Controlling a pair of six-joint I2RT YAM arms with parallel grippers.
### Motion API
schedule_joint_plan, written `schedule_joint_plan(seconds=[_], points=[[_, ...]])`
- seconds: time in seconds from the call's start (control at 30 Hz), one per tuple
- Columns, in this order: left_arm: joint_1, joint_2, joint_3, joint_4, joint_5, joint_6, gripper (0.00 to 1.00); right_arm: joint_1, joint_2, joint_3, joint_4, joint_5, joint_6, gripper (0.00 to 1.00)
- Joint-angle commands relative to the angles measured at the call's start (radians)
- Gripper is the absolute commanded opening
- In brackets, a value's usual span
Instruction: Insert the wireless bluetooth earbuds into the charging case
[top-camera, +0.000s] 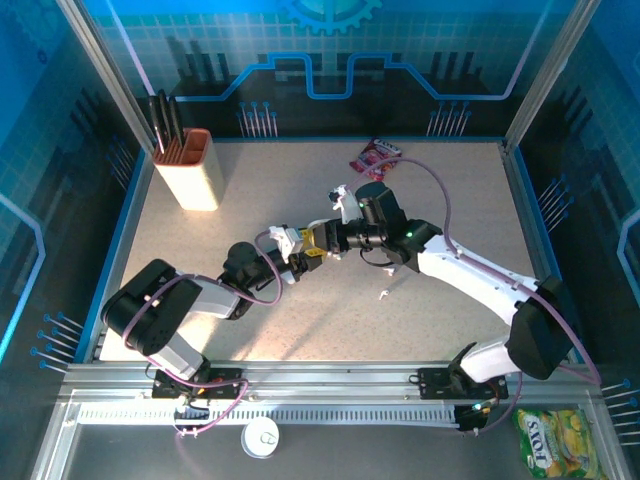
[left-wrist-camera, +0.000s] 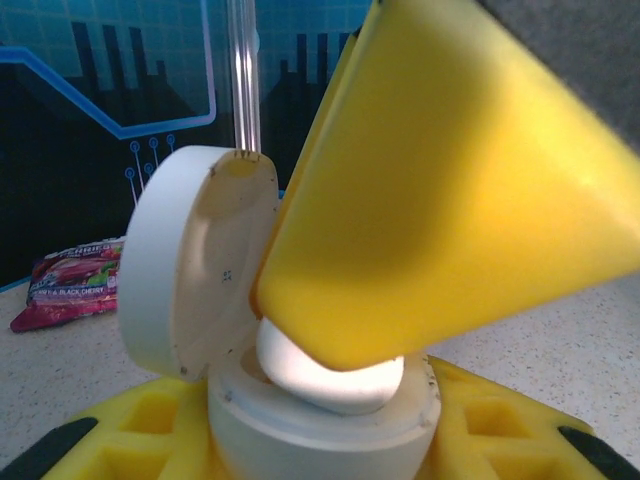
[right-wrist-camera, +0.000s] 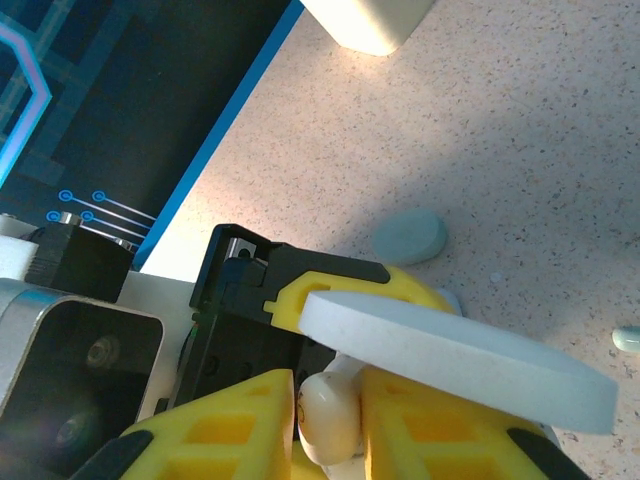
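A white charging case (left-wrist-camera: 320, 425) stands open between the yellow fingers of my left gripper (left-wrist-camera: 320, 445), which is shut on its base. Its round lid (left-wrist-camera: 190, 260) tilts back to the left. A white earbud (left-wrist-camera: 335, 378) lies in the mouth of the case under a yellow finger (left-wrist-camera: 450, 200) of my right gripper. In the right wrist view that earbud (right-wrist-camera: 330, 415) sits between the pads of my right gripper (right-wrist-camera: 330, 425), below the lid (right-wrist-camera: 450, 355). From above, the left gripper (top-camera: 295, 248) and right gripper (top-camera: 320, 242) meet at mid-table. Another white earbud (top-camera: 383, 293) lies loose nearby.
A light-blue case (right-wrist-camera: 410, 237) and a light-blue earbud (right-wrist-camera: 628, 340) lie on the table beyond the grippers. A knife block (top-camera: 190, 170) stands at the back left, and a red packet (top-camera: 377, 155) lies at the back. A snack bag (top-camera: 558, 440) lies off the table, front right.
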Motion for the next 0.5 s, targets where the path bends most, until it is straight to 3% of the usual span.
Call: schedule_joint_plan(seconds=[0.0,0.2,0.47], points=[[-0.009,-0.01,0.021,0.042,-0.007,-0.017,0.36,0.008,0.014,-0.011,-0.016,0.042,0.009,0.26],[-0.009,-0.019,0.01,0.043,-0.008,-0.015,0.36,0.008,-0.018,-0.01,-0.047,0.098,-0.01,0.33],[-0.007,-0.013,-0.009,0.042,-0.026,0.005,0.37,0.005,-0.109,-0.041,0.012,0.051,-0.035,0.42]])
